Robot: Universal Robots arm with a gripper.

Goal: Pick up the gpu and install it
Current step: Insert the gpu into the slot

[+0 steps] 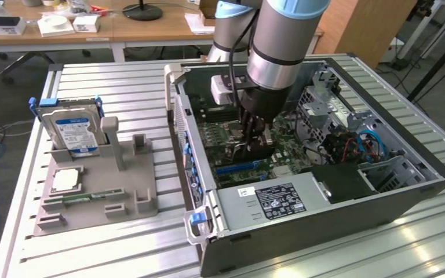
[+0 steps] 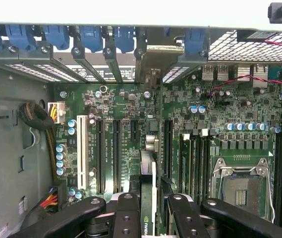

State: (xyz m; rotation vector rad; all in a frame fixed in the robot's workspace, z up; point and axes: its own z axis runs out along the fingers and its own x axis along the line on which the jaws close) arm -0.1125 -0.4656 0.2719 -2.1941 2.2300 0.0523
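Wrist view, gripper: gripper [image 2: 153,210] jaws drawn most of the way in, clamped on the gpu [image 2: 150,198]; fingers [image 2: 126,213] press on its two broad faces.
Gpu: thin card seen edge-on, upright between the fingers, green logo on its near end. It's held over the motherboard [image 2: 220,104] among the expansion slots [image 2: 101,148]; seated or not, can't tell.
Beyond gpu: CPU socket [image 2: 241,186] beside the memory slots [image 2: 193,163]; farther back, a row of blue clips [image 2: 91,37] along the case wall.
Exterior view, near: computer case [image 1: 323,231] lies open on the slatted table [image 1: 114,249]; power supply [image 1: 273,200] with a black-and-white label at its near end.
Exterior view, mid: arm [image 1: 284,46] stands vertical into the case. Gripper sits low over the board with the dark gpu under it, and a blue slot [image 1: 242,168] at 7 o'clock of the gripper.
Holder: grey holder [image 1: 99,197] at 9 o'clock of the case, just beside it. CPU chip [image 1: 66,179] lies flat on it; hard drive [image 1: 72,130] stands upright at 12 o'clock of the chip.
Far: desks [image 1: 153,29] at 12 o'clock, with boxes and a lamp base on them.
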